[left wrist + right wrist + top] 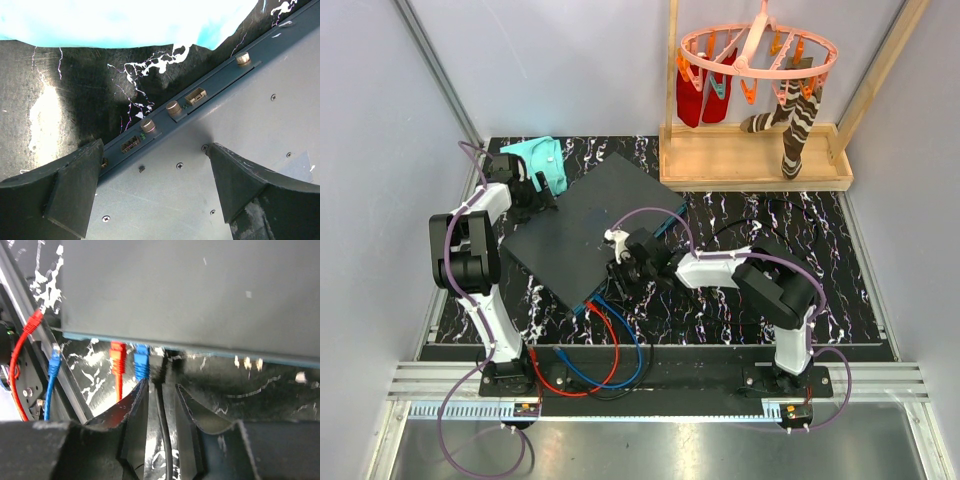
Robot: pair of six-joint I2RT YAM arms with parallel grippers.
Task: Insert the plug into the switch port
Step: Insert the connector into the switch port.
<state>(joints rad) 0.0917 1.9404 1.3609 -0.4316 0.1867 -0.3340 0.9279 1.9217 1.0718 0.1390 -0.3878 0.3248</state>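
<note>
Switch: the switch [585, 220] lies flat on the marbled mat [740, 290], turned corner-on to my bases, its teal port edge facing near and right.

Left gripper: my left gripper [155, 146] is at the switch's far-left edge. Its fingers [65, 190] are spread wide with nothing between them but the switch's top face and back edge. I have hold of nothing.

Switch back edge: my left wrist view shows a row of brass knobs [174, 107] and small sockets along this edge.

Cloth: the teal cloth [542, 160] is on the mat just beyond the switch's back edge.

Right gripper: my right gripper [161, 385] points at the switch's port edge, with the tips just short of it. The fingers [137, 410] stand a narrow way apart.

Black cable: the black cable [161, 410] runs up the gap between my right fingers with a sliver of space on each side, so I am not pinching it. Its far end reaches the switch's port edge in shadow, and I cannot tell whether it is seated.

Red plug: the red plug [117, 354] sits in the switch's port edge, left of my right gripper.

Blue plug: the blue plug [142, 360] sits in the switch's port edge between the red plug and the black cable, close against my finger's tip.
</note>
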